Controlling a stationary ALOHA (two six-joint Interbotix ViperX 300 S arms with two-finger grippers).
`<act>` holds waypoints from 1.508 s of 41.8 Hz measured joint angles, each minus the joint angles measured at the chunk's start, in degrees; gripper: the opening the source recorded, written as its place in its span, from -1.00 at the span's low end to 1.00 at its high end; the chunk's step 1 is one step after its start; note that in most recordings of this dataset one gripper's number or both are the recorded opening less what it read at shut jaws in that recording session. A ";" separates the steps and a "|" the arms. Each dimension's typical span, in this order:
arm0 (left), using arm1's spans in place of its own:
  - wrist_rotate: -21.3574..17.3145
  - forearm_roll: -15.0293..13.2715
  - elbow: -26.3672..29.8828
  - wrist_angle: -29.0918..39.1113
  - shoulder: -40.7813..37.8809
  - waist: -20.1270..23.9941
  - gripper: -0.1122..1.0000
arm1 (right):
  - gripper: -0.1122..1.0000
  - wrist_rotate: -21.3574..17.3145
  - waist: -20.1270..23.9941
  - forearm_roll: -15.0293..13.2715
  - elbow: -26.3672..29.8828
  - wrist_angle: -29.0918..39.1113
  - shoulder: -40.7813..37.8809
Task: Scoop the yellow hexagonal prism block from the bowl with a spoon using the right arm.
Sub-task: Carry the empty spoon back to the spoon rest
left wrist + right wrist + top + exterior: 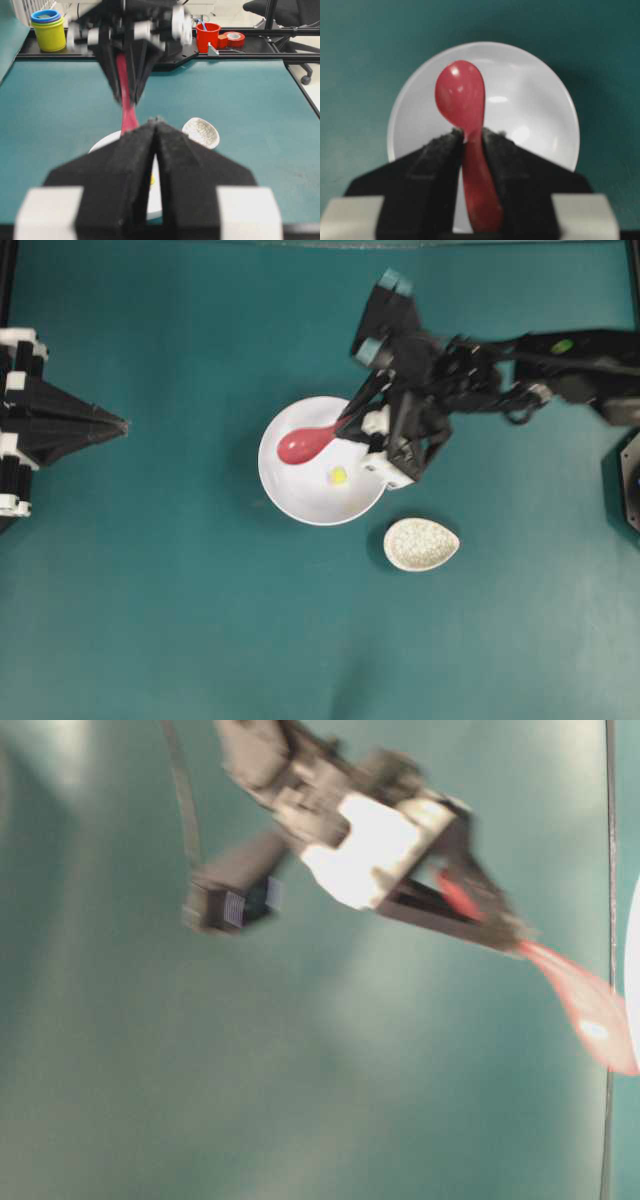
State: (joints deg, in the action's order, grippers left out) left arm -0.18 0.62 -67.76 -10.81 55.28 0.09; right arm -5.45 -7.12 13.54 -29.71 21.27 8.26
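Note:
The white bowl [300, 495] sits mid-table with the tiny yellow hexagonal prism block [338, 475] on its floor, right of centre. My right gripper [345, 425] is shut on the handle of the pink-red spoon [303, 444], whose scoop hangs over the bowl's left half, apart from the block. In the right wrist view the spoon [461, 95] sticks out from the right gripper [472, 134] over the bowl [530, 100]; the block is hidden there. My left gripper [122, 423] rests shut at the far left, holding nothing. Its wrist view shows the left gripper [156, 121] and the spoon [127, 107].
A small speckled egg-shaped dish [421, 544] lies just below and right of the bowl. Beyond the table's far edge stand stacked cups [48, 30], a red cup [207, 36] and tape [233, 38]. The right arm's body [560, 365] stretches in from the right.

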 measured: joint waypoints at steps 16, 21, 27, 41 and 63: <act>0.09 0.09 0.00 0.00 -0.09 0.00 -0.78 | -0.66 -7.82 8.44 1.32 -12.39 3.16 15.64; 0.09 0.00 0.00 0.00 -0.09 0.00 -0.78 | -0.66 -11.51 9.58 1.41 -17.14 0.79 17.14; 0.18 0.09 0.00 0.00 -0.09 -0.09 -0.78 | -0.66 -15.03 10.20 1.41 -22.59 -2.64 16.70; 0.26 0.00 0.00 -0.09 -0.09 0.00 -0.78 | -0.66 -17.05 11.60 1.41 -27.25 -7.56 13.80; 0.26 0.09 0.00 0.00 -0.09 0.00 -0.78 | -0.45 -17.23 12.48 1.49 -26.81 -7.38 11.16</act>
State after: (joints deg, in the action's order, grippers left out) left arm 0.09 0.70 -67.76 -10.81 55.20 0.09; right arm -22.68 5.36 15.03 -56.51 13.89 19.42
